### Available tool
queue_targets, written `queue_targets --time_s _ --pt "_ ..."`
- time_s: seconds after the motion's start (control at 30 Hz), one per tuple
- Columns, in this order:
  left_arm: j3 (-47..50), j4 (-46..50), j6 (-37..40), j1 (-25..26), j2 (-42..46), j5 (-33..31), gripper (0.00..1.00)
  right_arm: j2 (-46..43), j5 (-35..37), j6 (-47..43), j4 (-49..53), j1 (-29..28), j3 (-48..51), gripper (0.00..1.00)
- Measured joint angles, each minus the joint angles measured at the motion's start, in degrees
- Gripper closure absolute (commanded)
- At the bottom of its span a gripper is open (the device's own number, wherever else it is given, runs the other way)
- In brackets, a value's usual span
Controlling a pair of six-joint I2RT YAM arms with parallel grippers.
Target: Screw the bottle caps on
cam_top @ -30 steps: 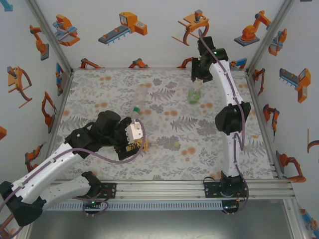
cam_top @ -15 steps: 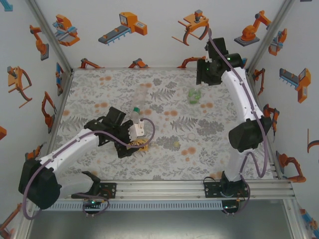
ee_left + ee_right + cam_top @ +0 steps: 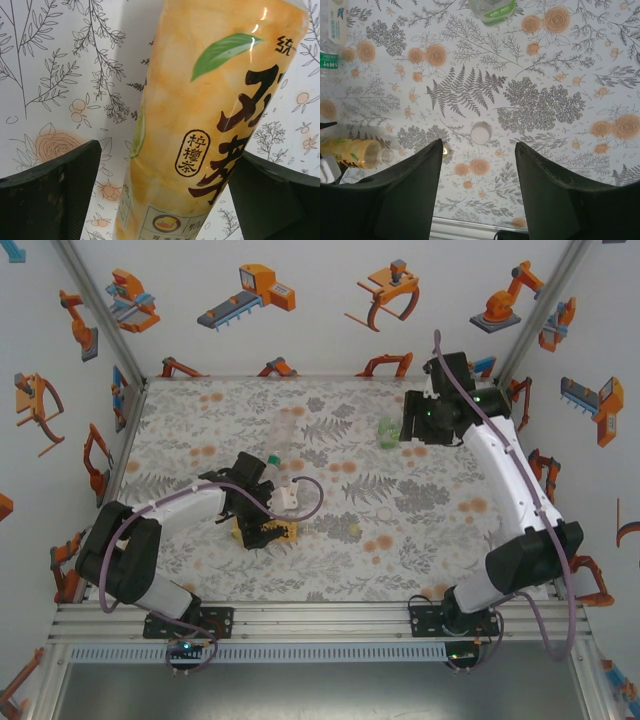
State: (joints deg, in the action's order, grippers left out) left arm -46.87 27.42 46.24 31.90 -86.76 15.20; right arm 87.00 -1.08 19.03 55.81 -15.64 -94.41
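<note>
- If you start at the lower centre-left of the top view, your left gripper (image 3: 258, 530) sits low over the amber bottle (image 3: 285, 531), which lies on its side on the floral table (image 3: 450, 550).
- Over in the left wrist view, the jaws are spread wide and the bottle's yellow label runs up the middle of the frame between the two black fingers (image 3: 50, 195). Bare table shows between the bottle and the finger at frame left, so nothing's clamped. Can't tell if the finger at frame right touches it.
- Then there's the white cap (image 3: 481, 132), lying alone on the table at the centre of the right wrist frame, well apart from every bottle.
- You've got the clear bottle's green band (image 3: 272, 460) just above the left gripper in the top view.
- Further up, centre-left, is the rest of the clear bottle (image 3: 285, 430).
- Farthest back, at upper centre-right, the green-label bottle (image 3: 388, 430) is just beside your right gripper (image 3: 410, 428).
- That one's jaws are roughly half apart and holding nothing, with only patterned table showing between its fingers.
</note>
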Motion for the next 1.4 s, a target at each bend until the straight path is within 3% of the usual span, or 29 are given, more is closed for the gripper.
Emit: queue_targets --time_s 0.5,0.7,1.1,1.4 --pt "0.50 -1.70 0.59 -0.87 -0.26 -0.31 0.27 -6.93 -1.11 2.32 -2.99 -0.26 12.13 0.44" --pt "0.37 -1.79 0.48 -0.94 -0.72 1.18 0.44 -9.42 -1.29 3.63 -3.48 -0.85 14.82 0.45" --pt "0.00 -2.32 -2.69 -1.62 -0.07 4.59 0.50 -12.96 -0.87 6.08 -3.17 -4.61 18.43 0.46" --pt "-0.02 -6.05 -11.41 -2.80 12.94 9.31 0.54 -13.51 -0.50 9.68 -2.58 -12.17 20.76 0.48"
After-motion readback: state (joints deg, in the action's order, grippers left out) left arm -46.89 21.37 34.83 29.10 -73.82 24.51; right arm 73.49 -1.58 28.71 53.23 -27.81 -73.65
